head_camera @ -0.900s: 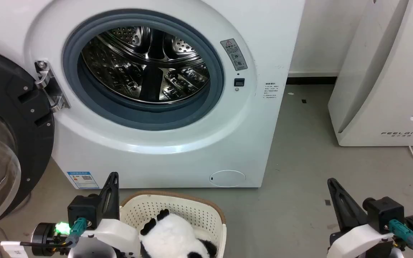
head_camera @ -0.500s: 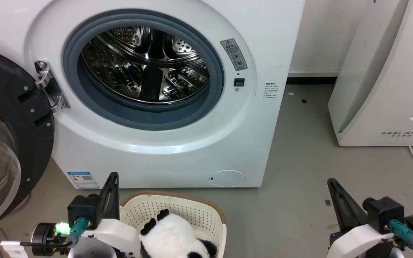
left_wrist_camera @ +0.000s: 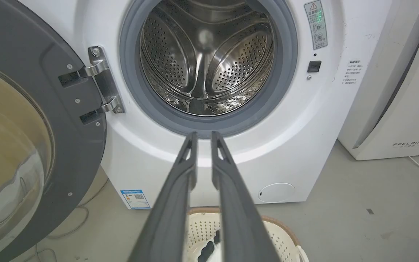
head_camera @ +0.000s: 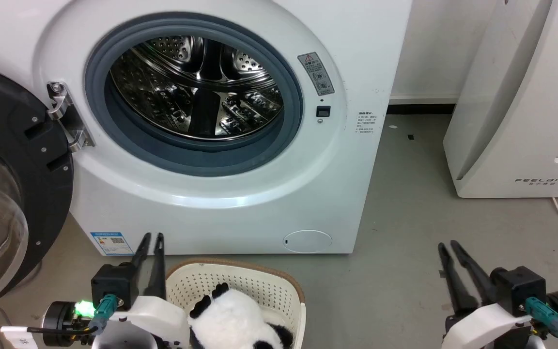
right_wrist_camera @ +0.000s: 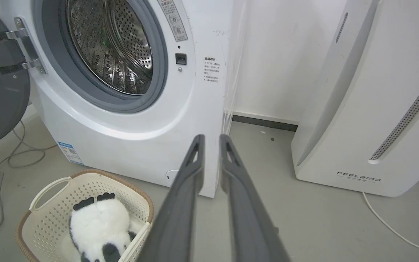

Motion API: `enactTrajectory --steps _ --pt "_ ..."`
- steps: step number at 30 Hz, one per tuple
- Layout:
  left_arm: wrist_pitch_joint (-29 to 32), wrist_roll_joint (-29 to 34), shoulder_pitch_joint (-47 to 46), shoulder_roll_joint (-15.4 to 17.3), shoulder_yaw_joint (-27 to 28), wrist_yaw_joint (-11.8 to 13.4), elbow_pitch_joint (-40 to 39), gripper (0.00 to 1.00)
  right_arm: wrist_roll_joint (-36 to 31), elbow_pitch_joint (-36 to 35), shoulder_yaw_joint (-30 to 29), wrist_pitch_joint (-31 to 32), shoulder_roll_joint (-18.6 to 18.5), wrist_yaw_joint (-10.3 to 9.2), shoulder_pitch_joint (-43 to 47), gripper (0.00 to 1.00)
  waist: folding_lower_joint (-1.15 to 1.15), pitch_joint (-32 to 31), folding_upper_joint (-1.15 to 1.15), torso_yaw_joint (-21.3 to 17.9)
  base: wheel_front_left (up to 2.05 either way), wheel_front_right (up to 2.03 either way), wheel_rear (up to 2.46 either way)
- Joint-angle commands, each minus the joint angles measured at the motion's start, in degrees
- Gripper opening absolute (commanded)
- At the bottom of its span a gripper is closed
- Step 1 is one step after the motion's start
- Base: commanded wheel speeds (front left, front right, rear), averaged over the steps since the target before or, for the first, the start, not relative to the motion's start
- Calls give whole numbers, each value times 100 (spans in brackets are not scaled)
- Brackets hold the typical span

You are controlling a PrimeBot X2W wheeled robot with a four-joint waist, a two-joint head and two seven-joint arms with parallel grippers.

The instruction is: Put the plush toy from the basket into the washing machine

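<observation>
**Operator:** Report the state of both claws.

**Technician:** Left claw (head_camera: 152, 237): fingers parted by a narrow gap, gripping nothing; it stands at the lower left of the head view, just beside the left end of the basket (head_camera: 240, 264). Right claw (head_camera: 447, 245): also parted by a narrow gap, gripping nothing; it is over the grey floor (head_camera: 405, 218) at the lower right, well apart from the basket.

**Operator:** Locate the plush toy.

**Technician:** The plush toy (head_camera: 230, 315) lies inside the basket, white body uppermost, two black tips pointing toward the washer; neither claw touches it. The basket rests on the floor, near the front panel of the washing machine (head_camera: 211, 213).

**Operator:** Condition of the washing machine?

**Technician:** The black-framed door (head_camera: 12, 169) is swung open to the left on its hinge; the grey gasket (head_camera: 192, 160) is exposed; the perforated steel drum (head_camera: 196, 87) is open to view. Farther right, a white appliance marked FEELBIRD (head_camera: 516, 121) stands on the floor.
</observation>
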Motion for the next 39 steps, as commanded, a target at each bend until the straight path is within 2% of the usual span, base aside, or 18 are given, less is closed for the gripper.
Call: enactTrajectory --steps 1,19,39 --pt "-1 0 0 0 1 2 0 100 1 1 -1 -1 0 0 1 100 0 0 0 0 0 0 0" --pt "-212 -74 -204 0 -124 103 279 100 405 -112 -56 -211 0 -1 -30 100 0 153 0 -30 0 0 0" --pt "-439 -175 -1101 47 -209 22 1652 100 800 -297 -46 -437 -1 -2 -380 100 0 942 0 -253 0 0 0"
